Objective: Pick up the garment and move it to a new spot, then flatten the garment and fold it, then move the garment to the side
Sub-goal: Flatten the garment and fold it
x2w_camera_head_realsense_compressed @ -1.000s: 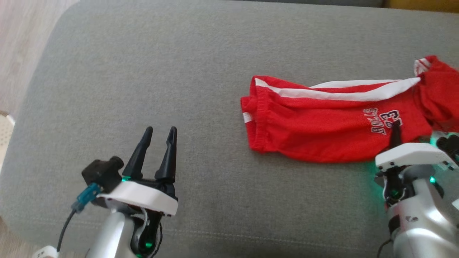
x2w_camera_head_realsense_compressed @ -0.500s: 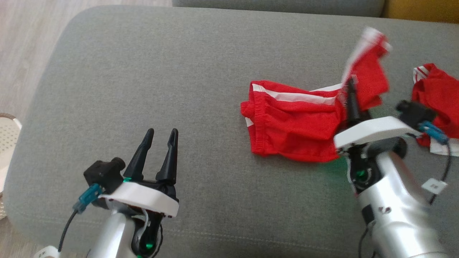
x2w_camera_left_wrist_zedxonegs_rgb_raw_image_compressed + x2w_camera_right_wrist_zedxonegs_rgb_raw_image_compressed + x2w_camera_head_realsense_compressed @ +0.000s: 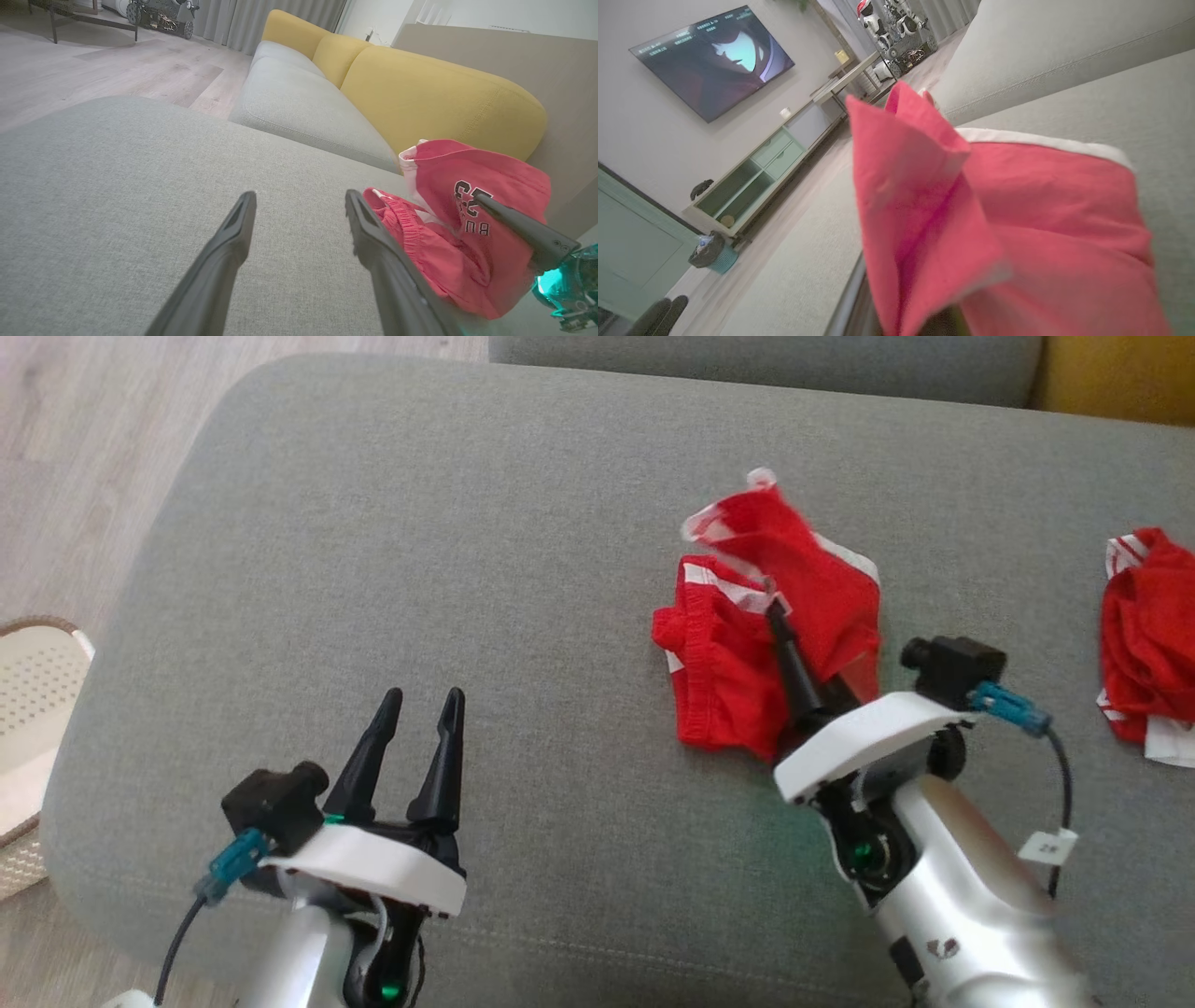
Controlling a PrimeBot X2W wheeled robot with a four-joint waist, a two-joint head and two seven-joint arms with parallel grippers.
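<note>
Garment (image 3: pixel 728 672) leg leftward now; lettering (image 3: pixel 472 207) toward left wrist view.

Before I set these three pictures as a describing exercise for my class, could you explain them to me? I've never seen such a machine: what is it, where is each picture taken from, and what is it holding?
It is a wheeled robot with two arms, each ending in a hand of two long dark fingers. One picture looks down from a camera on its head. The other two come from cameras on its wrists, looking along the fingers.

In front of it is a grey sofa cushion. The left hand is open above the cushion and holds nothing. The right hand is shut on a pair of red shorts, with one end lifted and doubled over the rest. Its wrist camera sees that red cloth close up.

A second red garment lies crumpled further right, untouched. A pale basket stands on the floor at the left.
</note>
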